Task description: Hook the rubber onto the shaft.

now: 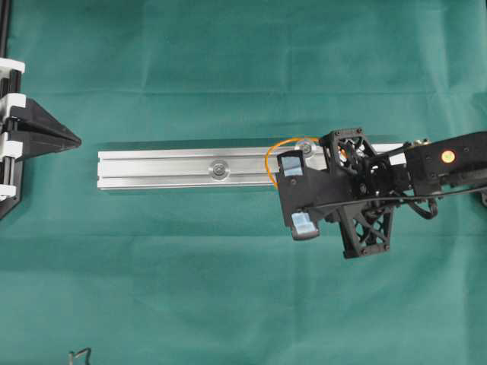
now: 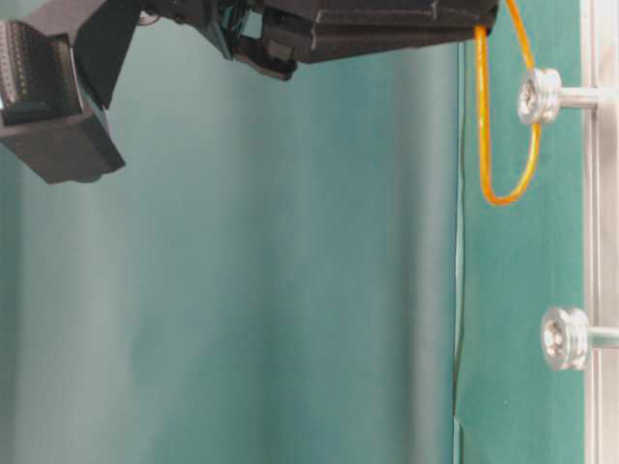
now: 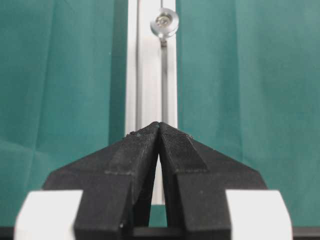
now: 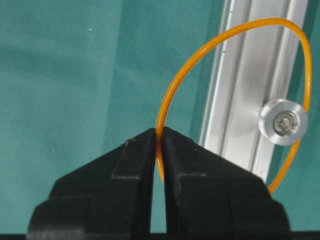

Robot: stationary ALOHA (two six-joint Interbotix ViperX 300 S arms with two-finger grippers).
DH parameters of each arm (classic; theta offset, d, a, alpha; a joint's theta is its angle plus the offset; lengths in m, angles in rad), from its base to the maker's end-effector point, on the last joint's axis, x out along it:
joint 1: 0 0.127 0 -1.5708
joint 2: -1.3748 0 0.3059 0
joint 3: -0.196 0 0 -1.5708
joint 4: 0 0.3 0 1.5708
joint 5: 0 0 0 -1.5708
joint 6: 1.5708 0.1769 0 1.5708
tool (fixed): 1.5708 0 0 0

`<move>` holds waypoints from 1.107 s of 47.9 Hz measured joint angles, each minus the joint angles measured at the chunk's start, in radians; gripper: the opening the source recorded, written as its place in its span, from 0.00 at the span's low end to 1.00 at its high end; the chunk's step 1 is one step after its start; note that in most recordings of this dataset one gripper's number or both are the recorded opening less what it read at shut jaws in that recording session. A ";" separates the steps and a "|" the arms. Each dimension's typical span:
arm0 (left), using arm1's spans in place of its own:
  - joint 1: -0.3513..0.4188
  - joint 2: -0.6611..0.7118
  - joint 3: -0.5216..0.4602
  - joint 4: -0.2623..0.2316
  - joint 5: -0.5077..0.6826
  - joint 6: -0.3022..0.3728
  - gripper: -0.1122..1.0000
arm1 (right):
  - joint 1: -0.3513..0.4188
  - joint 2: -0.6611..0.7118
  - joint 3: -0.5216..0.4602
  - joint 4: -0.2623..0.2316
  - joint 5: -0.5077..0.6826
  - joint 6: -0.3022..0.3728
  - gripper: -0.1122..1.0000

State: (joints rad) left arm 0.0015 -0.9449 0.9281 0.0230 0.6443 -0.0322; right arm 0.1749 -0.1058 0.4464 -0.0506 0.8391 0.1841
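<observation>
Rail (image 1: 167,167) first: the aluminium extrusion lay flat on the green cloth (image 1: 228,304), long axis running left-right in the overhead view, with two capped shafts standing up out of its slot. One shaft (image 1: 219,169) sat about mid-rail, the other (image 1: 307,147) further toward the right arm's end.

That right-hand shaft was what mattered. The right gripper (image 4: 160,137) had its jaws pinched tight on the rubber (image 4: 210,47), and in its wrist view the orange loop arced out ahead of the fingertips and ringed the shaft's cap (image 4: 283,122). From the table-level view the band (image 2: 503,193) looked to be passing on both sides of the cap, but I couldn't tell if it had dropped past the cap onto the stem or was just level with it.

The right arm was reaching in from the right edge, wrist over the rail.

Left gripper (image 3: 159,127) was parked at the rail's far left end, jaws closed on nothing, pointing along the rail. So the right arm was the near one, by a lot.
</observation>
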 measured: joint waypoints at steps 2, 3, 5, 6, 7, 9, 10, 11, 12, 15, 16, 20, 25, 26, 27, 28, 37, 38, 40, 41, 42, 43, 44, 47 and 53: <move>-0.002 0.000 0.000 0.000 0.000 0.000 0.12 | 0.005 0.000 0.002 0.000 -0.002 0.000 0.16; 0.000 0.000 0.000 0.000 0.000 0.000 0.12 | 0.006 0.000 0.002 0.000 -0.002 0.000 0.16; -0.002 0.000 0.000 0.000 0.000 0.000 0.12 | 0.011 0.000 0.002 0.000 -0.002 0.002 0.16; -0.002 0.000 0.000 0.000 0.000 0.000 0.12 | 0.012 0.000 0.002 0.003 -0.002 0.002 0.16; 0.000 0.000 0.000 0.000 0.000 0.000 0.12 | 0.014 0.000 0.002 0.000 -0.002 0.003 0.16; -0.002 0.000 0.000 0.000 0.000 0.000 0.12 | 0.017 0.000 0.002 0.003 0.000 0.006 0.16; -0.002 0.000 0.000 0.000 0.000 0.000 0.12 | 0.018 0.000 0.002 0.000 -0.002 0.009 0.16; 0.000 0.000 0.000 0.000 0.000 0.000 0.12 | 0.020 0.000 0.002 0.003 0.000 0.014 0.16; -0.002 0.000 0.000 0.000 0.000 0.000 0.12 | 0.021 0.000 0.002 0.003 -0.002 0.018 0.16; 0.000 0.000 0.000 0.002 0.000 0.000 0.12 | 0.023 0.000 0.000 0.000 0.000 0.034 0.16; -0.002 0.000 0.000 0.000 0.000 0.000 0.12 | 0.023 0.000 0.000 0.000 0.000 0.041 0.16; 0.000 0.000 0.000 0.000 0.000 0.000 0.12 | 0.028 0.000 0.000 0.000 -0.002 0.063 0.16; -0.002 0.000 0.000 0.000 0.000 0.000 0.12 | 0.040 0.000 0.002 0.000 0.000 0.072 0.16; -0.002 0.000 0.000 0.000 0.000 0.000 0.12 | 0.041 0.000 0.002 0.003 -0.002 0.072 0.16; -0.002 0.000 0.000 0.000 0.000 0.000 0.12 | 0.044 0.000 0.002 0.000 -0.002 0.072 0.16; -0.002 0.000 0.000 0.000 0.000 0.000 0.12 | 0.048 0.000 0.000 0.000 -0.002 0.072 0.16; 0.000 0.000 0.000 0.000 0.000 0.000 0.12 | 0.072 0.000 0.000 0.003 -0.029 0.078 0.16; -0.002 0.000 0.000 0.000 0.000 0.000 0.12 | 0.075 0.000 0.000 0.003 -0.032 0.081 0.16; -0.002 0.000 0.000 0.000 0.000 0.000 0.12 | 0.083 0.000 0.002 0.003 -0.040 0.086 0.16; -0.002 0.000 0.000 0.000 0.002 0.000 0.12 | 0.086 0.000 0.002 0.003 -0.041 0.089 0.16; -0.002 0.000 0.000 0.000 0.000 0.000 0.12 | 0.089 0.002 0.002 0.003 -0.044 0.094 0.16; 0.000 0.000 0.000 0.000 0.000 0.000 0.12 | 0.092 0.002 0.000 0.003 -0.046 0.097 0.16; -0.002 0.000 0.000 0.000 0.000 0.000 0.12 | 0.094 0.003 0.002 0.003 -0.046 0.100 0.16; -0.002 -0.002 0.000 0.000 0.002 -0.002 0.12 | 0.101 0.006 0.000 0.000 -0.048 0.121 0.16; -0.002 -0.002 0.000 0.000 0.000 0.000 0.12 | 0.114 0.011 0.000 0.003 -0.049 0.158 0.16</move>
State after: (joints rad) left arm 0.0000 -0.9465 0.9281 0.0230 0.6443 -0.0322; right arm 0.2884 -0.0951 0.4464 -0.0476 0.7900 0.3421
